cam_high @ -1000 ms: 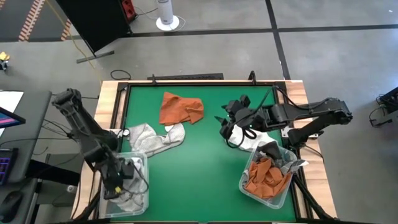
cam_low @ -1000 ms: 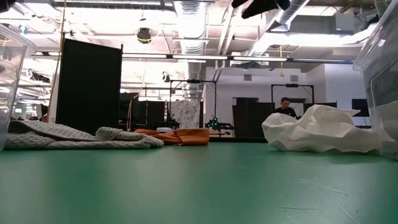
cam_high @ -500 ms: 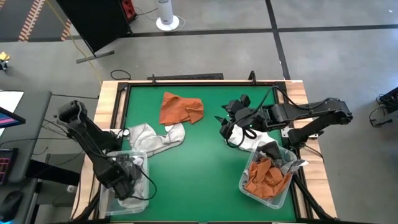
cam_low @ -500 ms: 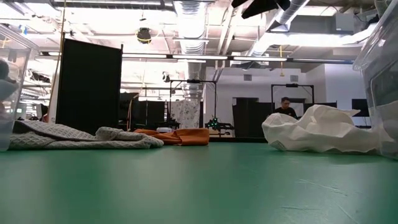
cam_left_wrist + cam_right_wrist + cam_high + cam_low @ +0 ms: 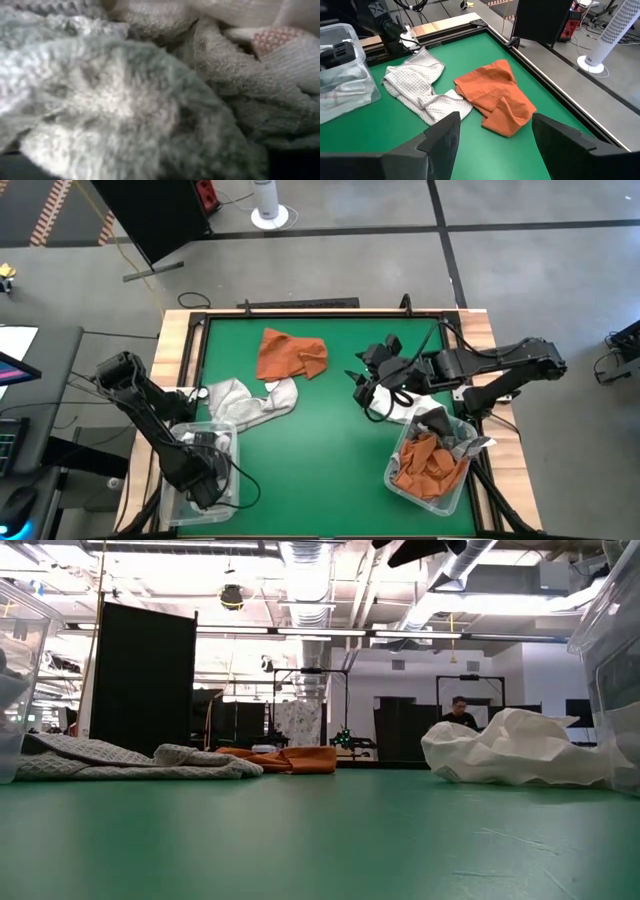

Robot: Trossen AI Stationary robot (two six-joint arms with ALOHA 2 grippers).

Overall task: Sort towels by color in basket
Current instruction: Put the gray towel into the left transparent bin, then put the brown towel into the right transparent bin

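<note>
Since the earlier frame, L arm has dropped further toward the near-left corner, its left gripper (image 5: 203, 472) now deep inside the clear left bin (image 5: 232, 442); R arm is unchanged.

Fig. items, largest to smallest:

- Table (image 5: 330, 430): green mat w/ wood border; both arms reach in from the sides.
- Left bin: near-left corner, holds pale grey/white towels (image 5: 125, 100); L wrist view is filled w/ fuzzy cloth pressed close. Left gripper sits among them; whether its fingers are apart or together cannot be told.
- Right bin (image 5: 399, 480): near-right corner, holds rust-orange towels (image 5: 432, 464) plus a dark grey one (image 5: 447, 430) at the far edge.
- Checked towel (image 5: 245, 404): white-and-grey, crumpled on mat just beyond left bin.
- Orange towel (image 5: 291, 352): loose on mat, far-centre, just beside the checked one.
- White towel (image 5: 405, 408): bunched on mat, touching right bin's far side, under R arm.
- Right gripper (image 5: 365, 380): hangs above mat right of centre, next to white towel; fingers (image 5: 442, 137) spread wide, nothing between them.
- Person (image 5: 459, 712): seated in room far behind table, low view.
</note>
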